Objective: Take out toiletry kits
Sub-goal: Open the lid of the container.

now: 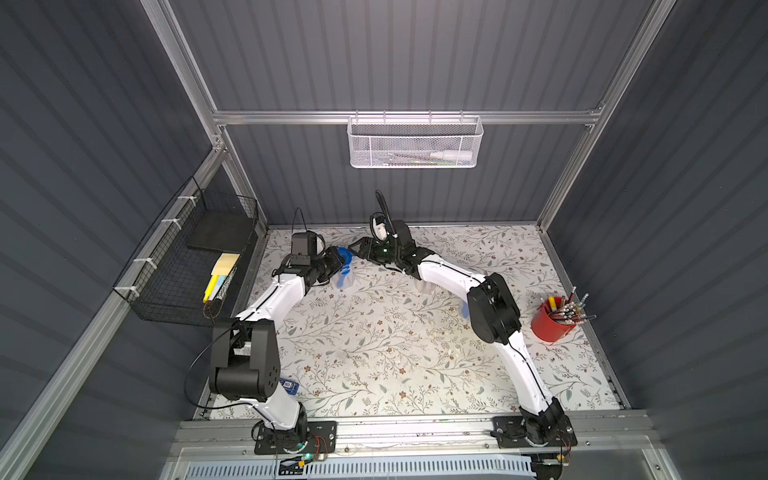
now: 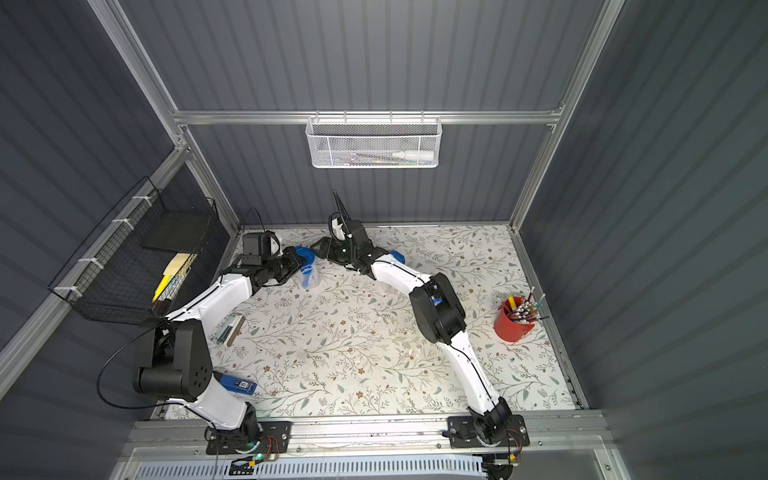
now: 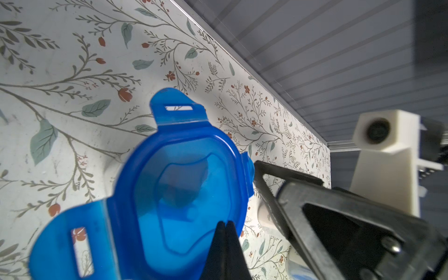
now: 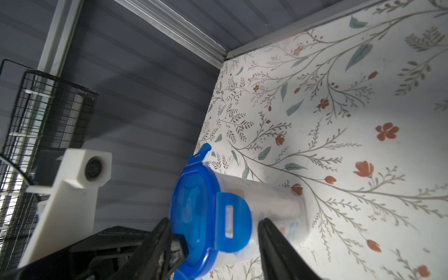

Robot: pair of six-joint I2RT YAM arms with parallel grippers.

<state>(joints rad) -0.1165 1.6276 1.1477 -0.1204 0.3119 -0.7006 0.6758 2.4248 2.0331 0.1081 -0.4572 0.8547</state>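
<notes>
The toiletry kit (image 4: 289, 229) sits inside the clear jar (image 4: 271, 206), which stands on the floral table (image 1: 374, 353) near the back wall, between the two arms. Through the cloudy jar wall only faint red and blue patches show, so individual pieces cannot be identified. The blue lid (image 3: 184, 184) is on the jar mouth with at least two clips flared outward. The left gripper (image 3: 224, 232) has its jaws pressed together at the lid's rim; whether they pinch the rim or merely rest against it cannot be determined. The right gripper (image 4: 215, 225) is released, its jaws standing apart on either side of one lid clip, with no firm contact visible. Expect the jar to be light and smooth-walled: it likely slides or tips under a sideways pull, so brace the body while lifting the lid by a clip or the rim. Expect the contents to be small, light and slick; rigid bottles likely roll, and a tube likely dents. Grasp each piece across its mid-length with moderate closing force.
</notes>
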